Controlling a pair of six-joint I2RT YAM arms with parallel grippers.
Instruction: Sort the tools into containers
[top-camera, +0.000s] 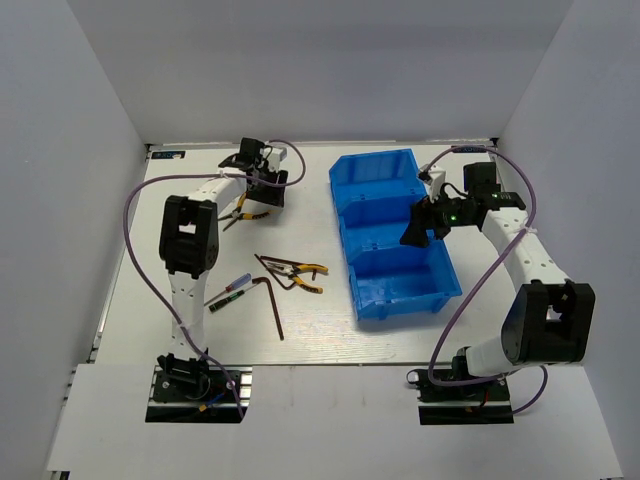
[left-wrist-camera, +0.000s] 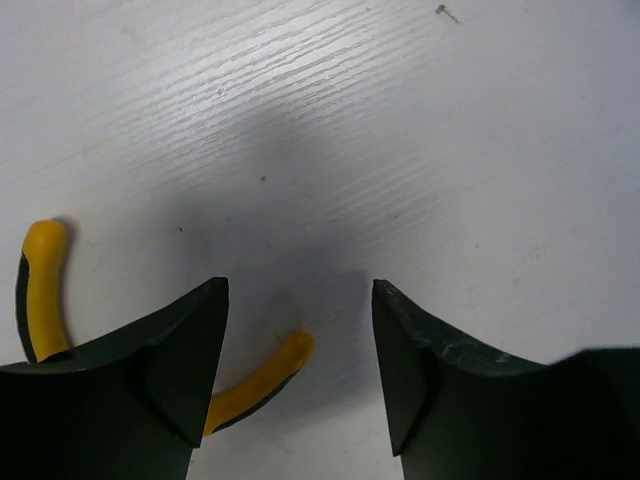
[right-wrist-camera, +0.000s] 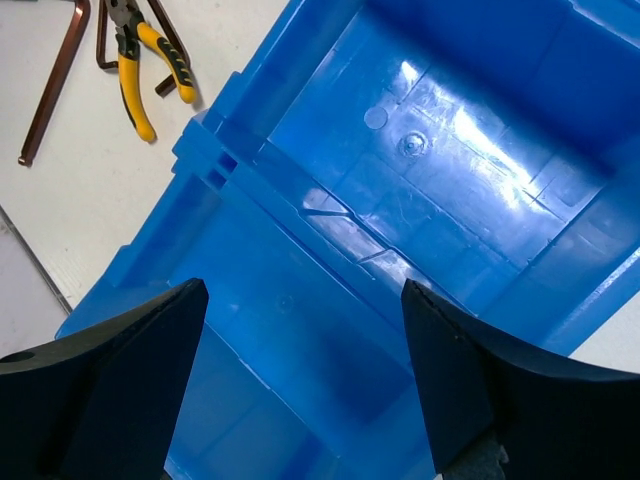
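The blue bins (top-camera: 392, 235) stand in a row of three right of centre. My right gripper (top-camera: 421, 229) hangs open and empty over them; its wrist view looks down into the blue compartments (right-wrist-camera: 420, 150). My left gripper (top-camera: 266, 188) is open and empty low over the table at the back left, beside pliers with yellow handles (top-camera: 243, 211). In the left wrist view one yellow handle (left-wrist-camera: 255, 385) lies between the fingers and the other (left-wrist-camera: 42, 290) lies outside the left finger. A second pair of pliers (top-camera: 300, 273), a brown hex key (top-camera: 272, 300) and a screwdriver (top-camera: 228, 292) lie mid-table.
In the right wrist view the second pliers (right-wrist-camera: 140, 60) and a hex key (right-wrist-camera: 55, 85) lie on the table left of the bins. White walls enclose the table on the left, back and right.
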